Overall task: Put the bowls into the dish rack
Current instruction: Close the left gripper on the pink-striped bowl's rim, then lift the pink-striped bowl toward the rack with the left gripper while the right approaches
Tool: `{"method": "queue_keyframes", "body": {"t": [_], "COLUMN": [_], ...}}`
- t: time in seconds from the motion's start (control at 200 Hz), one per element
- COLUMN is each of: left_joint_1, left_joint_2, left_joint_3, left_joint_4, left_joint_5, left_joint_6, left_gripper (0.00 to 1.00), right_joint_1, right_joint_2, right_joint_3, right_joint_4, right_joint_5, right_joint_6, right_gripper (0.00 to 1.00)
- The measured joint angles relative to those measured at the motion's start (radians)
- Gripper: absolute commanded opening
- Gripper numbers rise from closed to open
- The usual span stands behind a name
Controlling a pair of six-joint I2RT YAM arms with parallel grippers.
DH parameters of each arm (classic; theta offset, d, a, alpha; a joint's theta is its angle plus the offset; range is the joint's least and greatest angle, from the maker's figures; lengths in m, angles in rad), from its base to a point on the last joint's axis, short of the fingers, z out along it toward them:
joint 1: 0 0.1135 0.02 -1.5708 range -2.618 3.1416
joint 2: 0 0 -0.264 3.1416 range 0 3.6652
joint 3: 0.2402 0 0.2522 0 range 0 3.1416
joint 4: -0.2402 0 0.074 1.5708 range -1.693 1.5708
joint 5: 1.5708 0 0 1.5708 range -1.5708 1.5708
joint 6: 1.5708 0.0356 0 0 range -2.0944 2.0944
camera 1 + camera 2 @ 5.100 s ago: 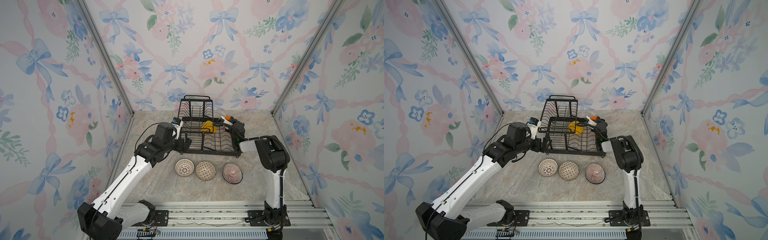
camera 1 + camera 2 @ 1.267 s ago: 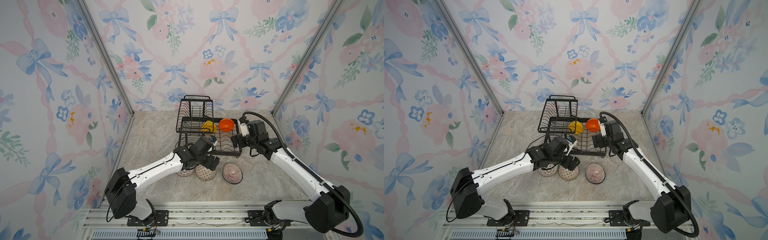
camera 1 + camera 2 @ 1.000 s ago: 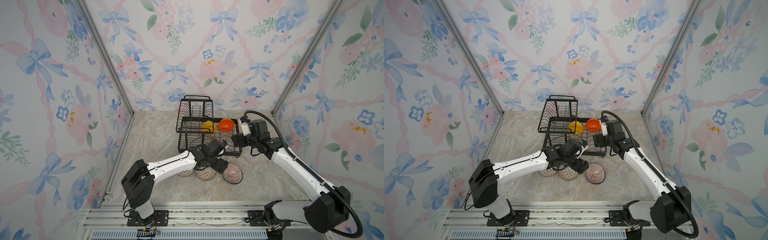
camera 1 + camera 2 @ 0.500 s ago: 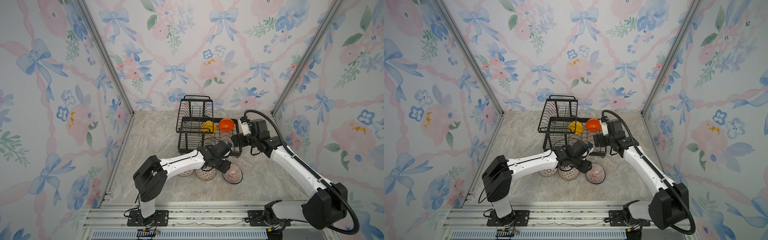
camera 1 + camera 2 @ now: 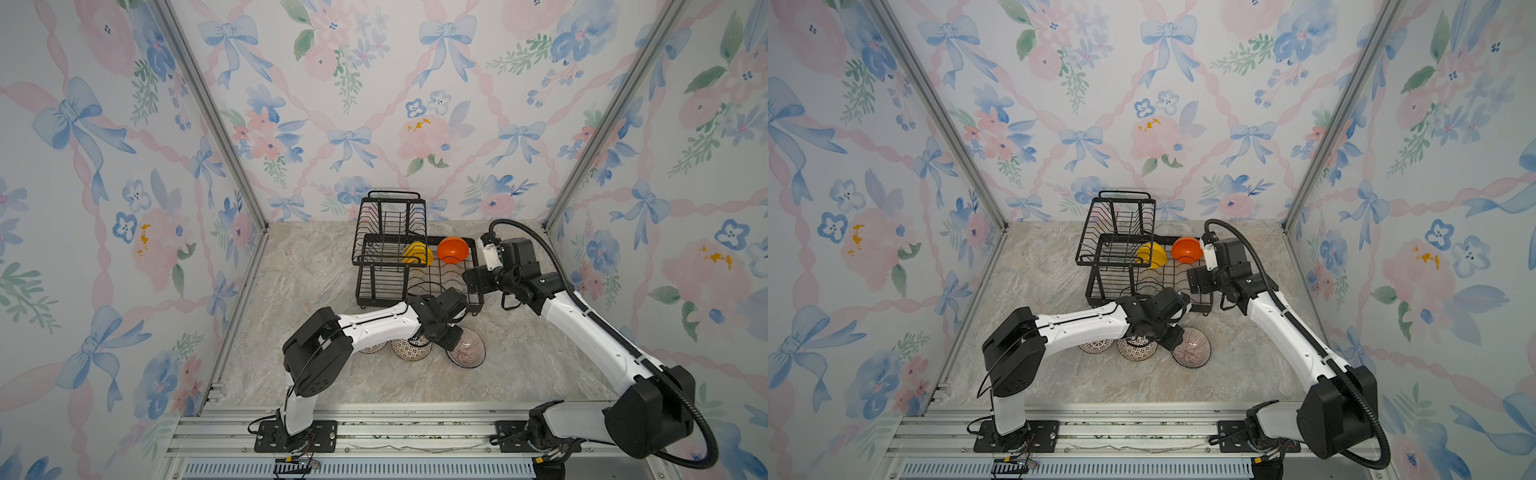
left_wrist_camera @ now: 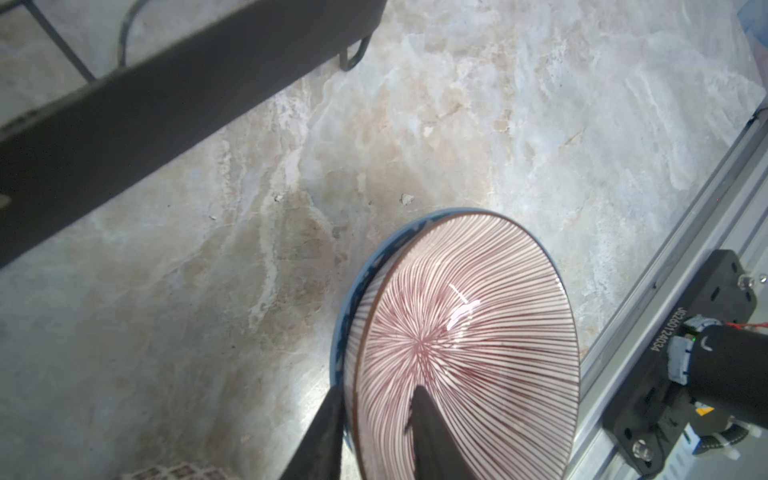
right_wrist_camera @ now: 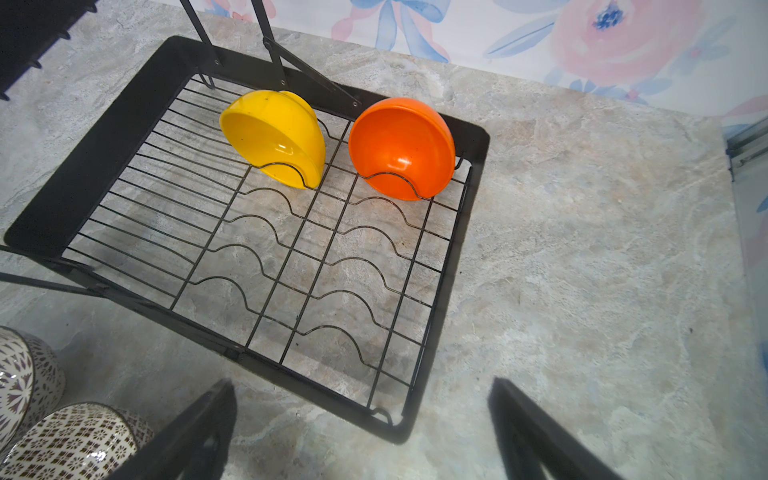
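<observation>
Pink-striped bowl [image 6: 465, 353] is resting in a blue bowl [image 6: 338, 328] on the table [image 6: 187, 332] near the dish rack [image 7: 104, 137]. We are closing the left pincer [image 6: 376, 390], wide a second ago, astride its rim, grip still uncertain, so lifting is nearing.

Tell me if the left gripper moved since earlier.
Yes. The left gripper went from the dish rack's left side to the pink-striped bowl in front.

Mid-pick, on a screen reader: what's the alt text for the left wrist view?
The left gripper straddles the rim of the pink-striped bowl, one finger inside and one outside; the bowl sits tilted in a blue bowl. Marble table surrounds them, with the black frame of the dish rack across one corner.
</observation>
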Motion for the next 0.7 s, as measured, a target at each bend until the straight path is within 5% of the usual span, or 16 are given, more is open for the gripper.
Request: {"method": "queue_keyframes", "body": {"t": [0.7], "left_joint_1": [0.0], "left_joint_2": [0.0], "left_joint_3": [0.019], "left_joint_4": [-0.034], "left_joint_5": [-0.029], "left_joint_6": [-0.002], "left_gripper": [0.0], "right_joint_1": [-0.005], "right_joint_2": [0.0], "right_joint_3": [0.0], "right_joint_4": [0.0], "right_joint_5": [0.0], "right_joint_6": [0.0], "right_gripper": [0.97]}}
